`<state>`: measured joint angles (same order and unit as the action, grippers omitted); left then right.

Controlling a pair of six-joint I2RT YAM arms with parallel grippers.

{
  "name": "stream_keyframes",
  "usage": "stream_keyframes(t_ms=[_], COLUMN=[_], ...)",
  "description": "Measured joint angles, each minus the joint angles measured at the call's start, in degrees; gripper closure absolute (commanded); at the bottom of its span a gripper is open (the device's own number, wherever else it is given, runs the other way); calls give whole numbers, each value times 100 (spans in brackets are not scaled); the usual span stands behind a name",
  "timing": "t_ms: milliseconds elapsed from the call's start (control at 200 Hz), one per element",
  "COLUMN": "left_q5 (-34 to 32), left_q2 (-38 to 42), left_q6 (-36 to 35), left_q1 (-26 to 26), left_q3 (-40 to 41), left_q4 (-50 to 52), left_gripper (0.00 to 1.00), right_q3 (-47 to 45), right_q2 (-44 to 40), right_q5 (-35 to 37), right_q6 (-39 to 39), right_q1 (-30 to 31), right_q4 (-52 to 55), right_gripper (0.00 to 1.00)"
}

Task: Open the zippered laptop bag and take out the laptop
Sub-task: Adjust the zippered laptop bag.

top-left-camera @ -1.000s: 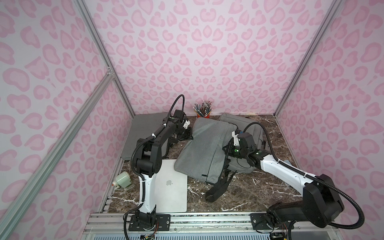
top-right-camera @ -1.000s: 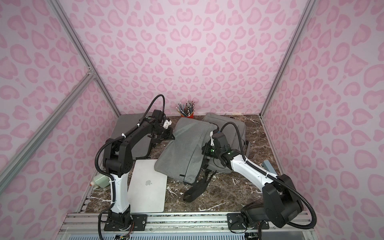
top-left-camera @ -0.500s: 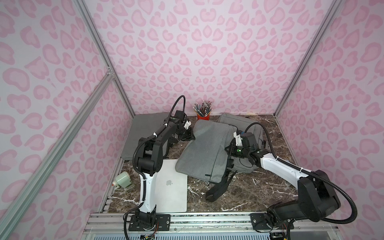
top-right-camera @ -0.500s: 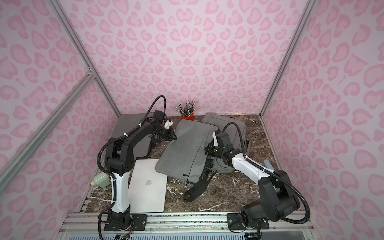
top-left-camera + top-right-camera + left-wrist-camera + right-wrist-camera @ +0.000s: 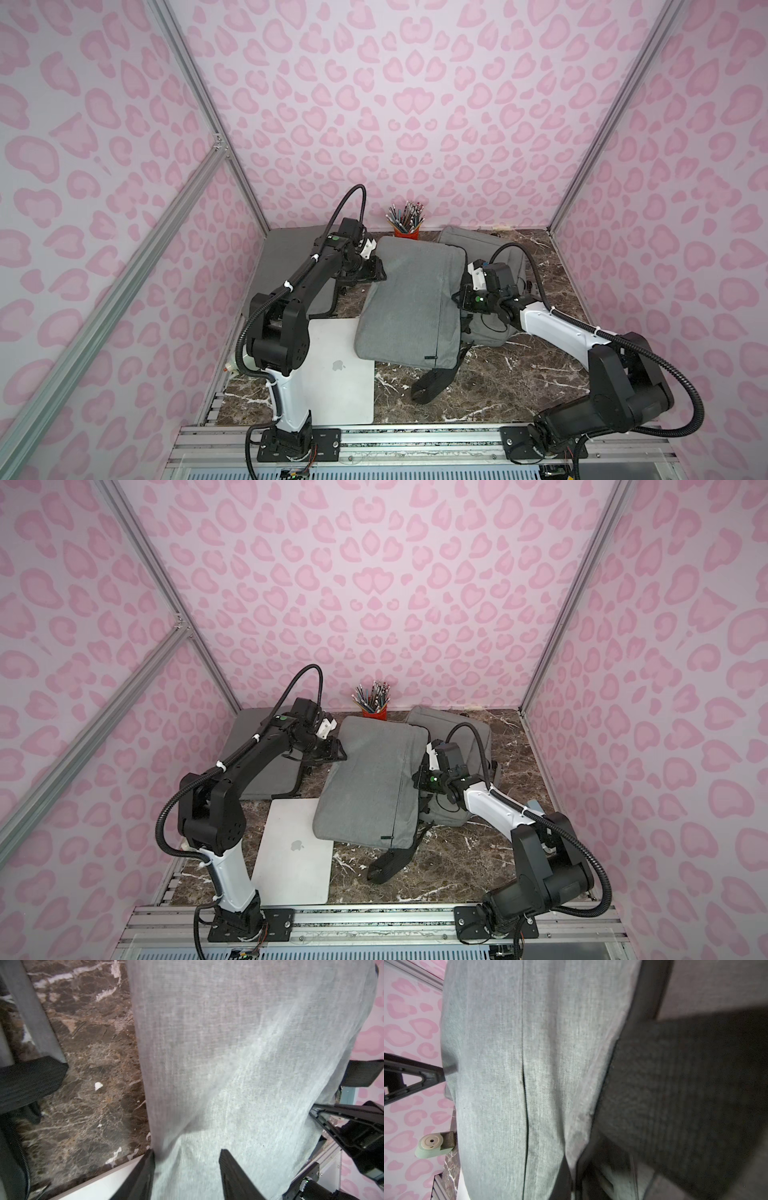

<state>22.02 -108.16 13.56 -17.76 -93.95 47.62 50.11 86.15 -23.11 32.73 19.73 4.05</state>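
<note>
Cameras: stereo pair, two wrist.
Both top views look down on the whole table [image 5: 498,386]; wrist views face the laptop bag [image 5: 239,1053] close, from opposite sides.

— What colour is the laptop bag [image 5: 409,307]?
— Heathered grey all over. A black strap [image 5: 432,382] trails from its near edge.
— And the laptop [image 5: 332,386] beside the bag?
— Plain silver, with a pale grey logo in the middle.
— Under the bag?
— The tabletop [image 5: 498,386] is dark brown marble with white veins.
— Behind it?
— A red cup [image 5: 405,234] of many-coloured pencils. The walls [image 5: 415,104] are pale pink with darker pink, heart-like blotches.
— The robot arms [image 5: 552,328] on either side of the bag?
— Black, with white sections.
</note>
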Motion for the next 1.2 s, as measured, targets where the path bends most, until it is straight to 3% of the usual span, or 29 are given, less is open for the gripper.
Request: stream_keyframes(t_ms=[290,670,940,1200], left_q5=[-216,-140,-457,-1419], left_q2=[275,2085,3021,3571], left_q6=[-155,-1117,-1725,-1965], left_q1=[90,-509,-1519,-2863], left_q3=[358,1947,3171,4177], left_q4=[68,-339,-933,-1665], left_gripper=[33,28,27,25], right_q3=[90,581,839,975], right_q2=[66,442,656,870], right_q5=[-195,-323,-348,-396], right_q6=[-83,-501,-682,-815], right_q1=[-92,-179,-223,-304], right_q4=[-33,354,610,737], right_gripper=[100,100,100,100])
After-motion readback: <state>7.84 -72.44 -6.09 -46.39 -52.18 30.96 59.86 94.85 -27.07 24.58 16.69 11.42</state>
